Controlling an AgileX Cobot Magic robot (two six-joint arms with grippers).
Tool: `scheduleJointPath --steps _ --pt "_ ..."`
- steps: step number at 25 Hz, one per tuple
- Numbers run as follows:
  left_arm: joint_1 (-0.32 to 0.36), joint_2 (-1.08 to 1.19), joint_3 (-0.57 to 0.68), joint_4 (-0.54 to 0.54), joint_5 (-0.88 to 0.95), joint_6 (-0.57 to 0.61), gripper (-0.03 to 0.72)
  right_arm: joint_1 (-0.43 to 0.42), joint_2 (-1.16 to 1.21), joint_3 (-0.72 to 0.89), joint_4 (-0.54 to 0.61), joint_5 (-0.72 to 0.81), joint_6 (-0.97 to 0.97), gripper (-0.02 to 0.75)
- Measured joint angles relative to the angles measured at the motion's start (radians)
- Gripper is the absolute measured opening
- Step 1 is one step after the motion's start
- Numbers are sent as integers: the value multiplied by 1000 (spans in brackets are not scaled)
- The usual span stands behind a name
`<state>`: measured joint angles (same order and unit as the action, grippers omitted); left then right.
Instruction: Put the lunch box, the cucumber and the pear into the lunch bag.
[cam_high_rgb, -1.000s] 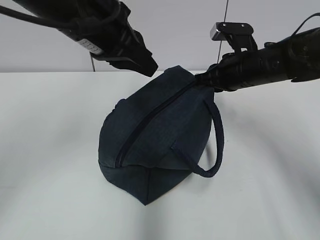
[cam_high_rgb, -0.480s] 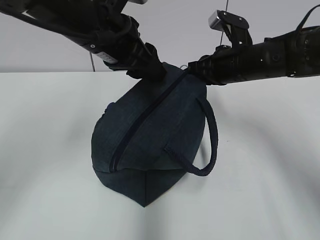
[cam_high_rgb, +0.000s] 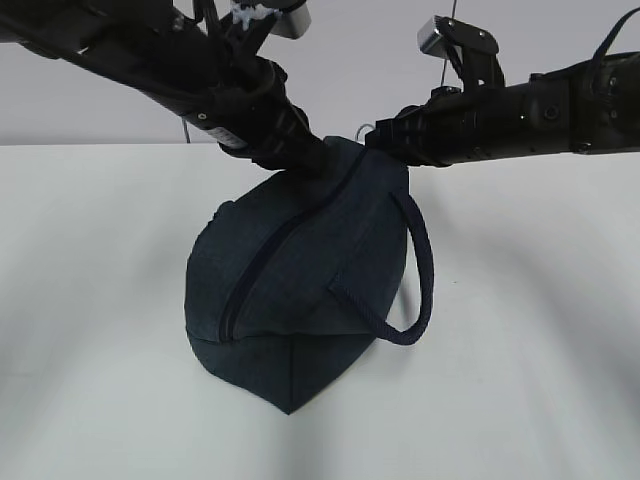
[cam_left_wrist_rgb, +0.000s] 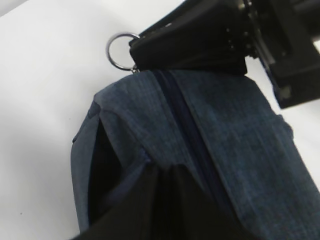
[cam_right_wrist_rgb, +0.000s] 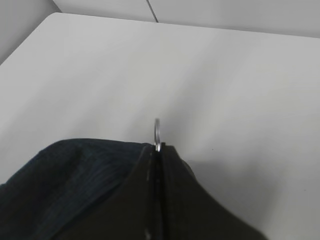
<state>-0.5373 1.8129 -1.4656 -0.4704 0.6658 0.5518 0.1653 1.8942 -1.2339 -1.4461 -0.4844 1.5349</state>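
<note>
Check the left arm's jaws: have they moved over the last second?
Yes. The left gripper came down and rightward from above the table's far edge onto the top of the dark navy fabric lunch bag.

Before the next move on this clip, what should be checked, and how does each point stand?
1. Lunch bag zipped along its visible length: ok.
2. Right end effector shut at the ring zipper pull: ok.
3. Left end effector shut on bag fabric: ok.
4. Bag resting on the table: ok.
5. Lunch box, cucumber and pear inside: cannot tell.
</note>
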Motion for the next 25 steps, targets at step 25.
scheduleJointPath --steps 25 --pt "0 -142 0 23 217 -8 0 -41 56 0 -21 34 -14 0"
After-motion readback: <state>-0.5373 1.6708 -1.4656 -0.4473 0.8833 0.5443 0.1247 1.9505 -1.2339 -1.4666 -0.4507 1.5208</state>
